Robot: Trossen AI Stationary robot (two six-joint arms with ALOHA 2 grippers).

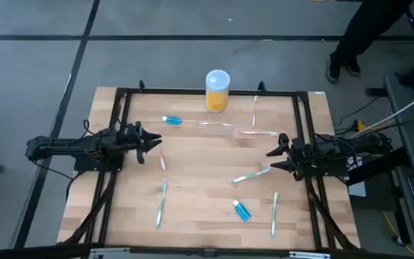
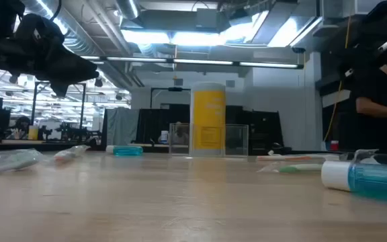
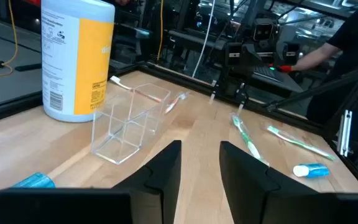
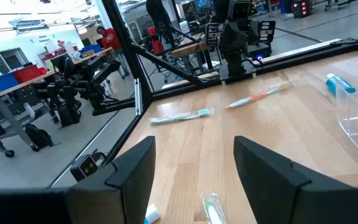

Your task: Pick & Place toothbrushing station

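A: What is the biggest thing in view?
B: The wooden table (image 1: 207,187), with a dark arm at each side. At its far edge stands a yellow container (image 1: 217,91) with a white lid.

A: And the toothbrushing station?
B: The toothbrushing station (image 3: 128,124) is a clear divided holder resting on the wood just in front of the yellow container, nearer the table's middle. Nothing touches it.

A: How do the tools stand?
B: The left gripper (image 1: 152,140) hangs above the left side of the table, pointing inward. Its fingers (image 3: 163,174) stand partly apart with a narrow gap, and nothing is between them. The right gripper (image 1: 272,159) hangs over the right side, jaws spread wide, also empty.

A: Smaller things?
B: Wrapped toothbrushes lie scattered: one (image 1: 161,203) near the front left, one (image 1: 251,175) by the right gripper, one (image 1: 274,213) at the front right. A small blue tube (image 1: 242,210) lies at the front, another (image 1: 172,120) left of the holder.
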